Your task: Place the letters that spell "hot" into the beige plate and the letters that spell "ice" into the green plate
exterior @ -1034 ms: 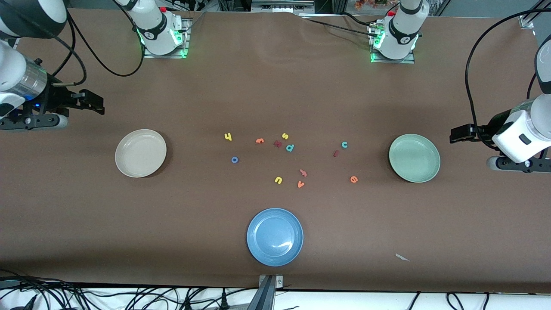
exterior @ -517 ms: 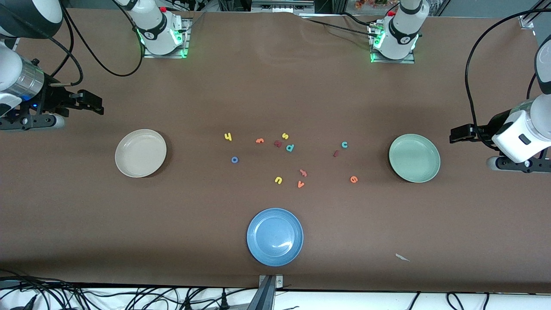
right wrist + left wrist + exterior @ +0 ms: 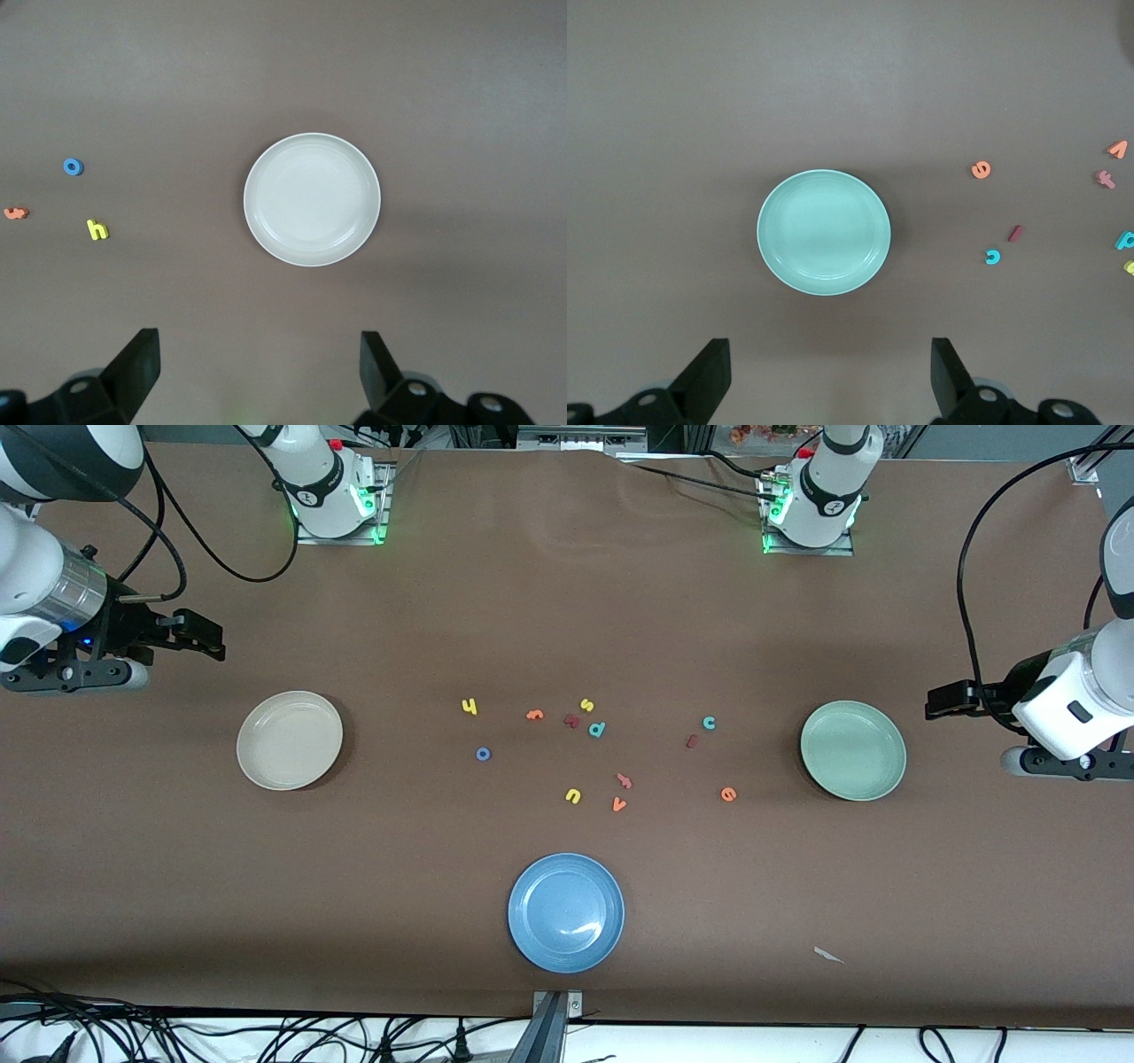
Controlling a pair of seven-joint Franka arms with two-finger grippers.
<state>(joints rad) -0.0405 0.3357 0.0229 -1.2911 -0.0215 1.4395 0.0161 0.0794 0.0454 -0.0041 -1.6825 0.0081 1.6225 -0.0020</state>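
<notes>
In the last second only the right arm has moved: the right gripper [image 3: 209, 645] has shifted a little from the right arm's end of the tabletop toward the middle, and it hangs over bare tabletop near the beige plate [image 3: 250, 766], with its fingers [image 3: 139, 361] wide apart and nothing between them. The left gripper [image 3: 941, 701] waits over the left arm's end of the tabletop, beside the green plate [image 3: 811, 772], also with its fingers spread and empty. No letter has moved, and both plates hold nothing, so I judge the task is only starting, probably with a reach for "hot". All the letters lie flat around the middle of the tabletop. The yellow h [image 3: 469, 707], the blue o [image 3: 483, 754] and the orange t [image 3: 534, 714] lie on the beige plate's side, and the dark red i [image 3: 692, 740], the teal c [image 3: 709, 723] and the orange e [image 3: 728, 794] on the green plate's side. The h and the e look upside down from the front camera, so they read from the robots' edge. The i is a short bar; its long axis runs roughly from the robots' edge to the front camera's edge, slightly tilted. The o is a ring and has no direction.
</notes>
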